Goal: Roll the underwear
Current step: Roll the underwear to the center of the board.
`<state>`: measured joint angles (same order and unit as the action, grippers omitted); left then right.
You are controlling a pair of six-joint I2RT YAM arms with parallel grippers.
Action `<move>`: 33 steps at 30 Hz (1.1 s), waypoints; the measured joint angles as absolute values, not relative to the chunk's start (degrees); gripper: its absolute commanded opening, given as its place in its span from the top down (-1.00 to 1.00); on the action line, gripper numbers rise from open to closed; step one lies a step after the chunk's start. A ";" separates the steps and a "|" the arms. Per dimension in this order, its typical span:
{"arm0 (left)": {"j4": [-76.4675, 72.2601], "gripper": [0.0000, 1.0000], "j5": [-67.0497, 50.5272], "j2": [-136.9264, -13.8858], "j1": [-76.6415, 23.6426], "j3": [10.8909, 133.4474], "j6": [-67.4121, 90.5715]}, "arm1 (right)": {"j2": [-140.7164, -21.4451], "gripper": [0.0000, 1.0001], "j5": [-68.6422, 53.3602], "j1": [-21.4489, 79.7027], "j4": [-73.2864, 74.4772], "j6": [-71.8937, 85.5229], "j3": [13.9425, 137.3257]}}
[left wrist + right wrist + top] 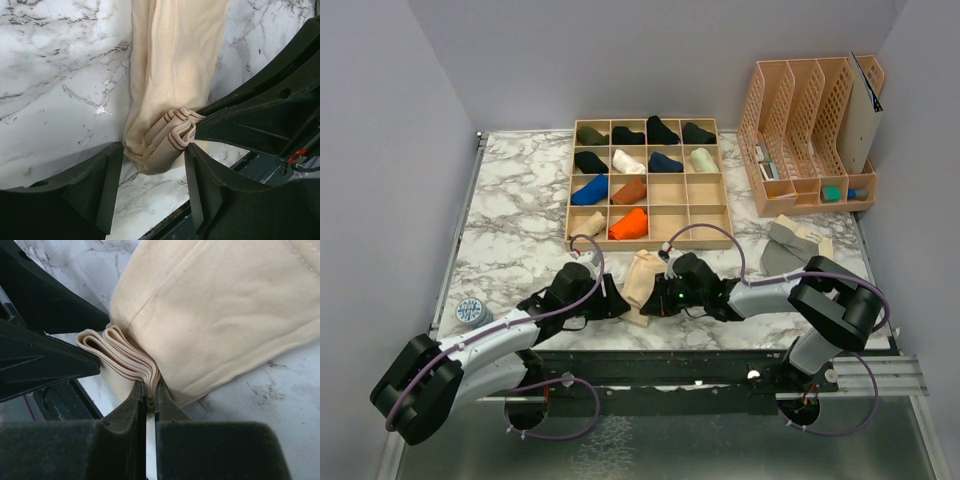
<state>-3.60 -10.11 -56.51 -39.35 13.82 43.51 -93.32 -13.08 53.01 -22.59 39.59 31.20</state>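
Both arms reach low and forward from the near edge, elbows bent, wrists converging on the beige underwear at the front of the marble table. The left gripper is spread, its fingers straddling the garment's bunched near end; they may be brushing the cloth, hard to tell. The right gripper comes in from the other side, jaws pinched together on the folded, brown-stitched edge layers of that same end. The far end of the beige piece runs out of both wrist views. From the top camera both sets of fingertips are visible at the beige cloth. The grey underwear lies flat, well apart to the right, its cream band at the far side. Beyond sit a compartment tray of rolled items and a file rack.
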 measured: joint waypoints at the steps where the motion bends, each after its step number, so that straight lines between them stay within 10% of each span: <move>1: -3.92 -0.17 -10.50 -56.95 -39.13 13.82 43.31 | -93.30 0.98 -13.08 53.01 -22.61 39.59 31.14; 10: -6.55 0.20 -11.60 -56.86 -38.72 12.10 42.89 | -93.06 0.96 -13.08 53.01 -22.65 39.79 30.96; 33: -6.68 0.70 -12.80 -62.59 -38.85 14.90 44.73 | -78.32 0.02 -10.85 52.40 -16.34 30.96 23.79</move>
<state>-6.68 -12.80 -62.59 -38.85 14.90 44.73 -78.32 -10.85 52.40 -16.34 30.96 23.79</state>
